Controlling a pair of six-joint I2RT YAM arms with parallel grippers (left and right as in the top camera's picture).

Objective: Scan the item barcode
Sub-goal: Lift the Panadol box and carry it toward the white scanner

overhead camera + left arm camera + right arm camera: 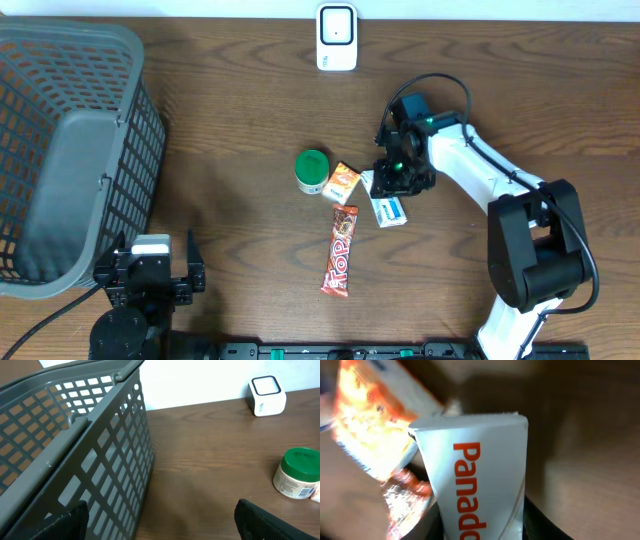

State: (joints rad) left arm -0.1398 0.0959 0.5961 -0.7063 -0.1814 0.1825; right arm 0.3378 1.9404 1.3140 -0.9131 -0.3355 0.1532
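White box, printed "Panado" in orange letters, fills the middle of my right wrist view. It runs down between my two dark fingers, which lie against its long edges on either side. So my right gripper is narrowed onto that box and has it pinched near one end. From overhead the box lies on the wooden table a little right of centre, its blue-printed near end showing past my gripper. Just to its left sits an orange packet, with a green-lidded jar just beside that. A red chocolate bar lies lengthwise nearer to me, close to the box's near corner. The scanner, a small white unit with a dark window, stands at the far edge of the table, well apart from the box. My left gripper rests at the near left corner beside a grey mesh basket, its jaws spread wide with nothing between them. Whether the box is lifted off the wood or resting on it, I cannot tell.
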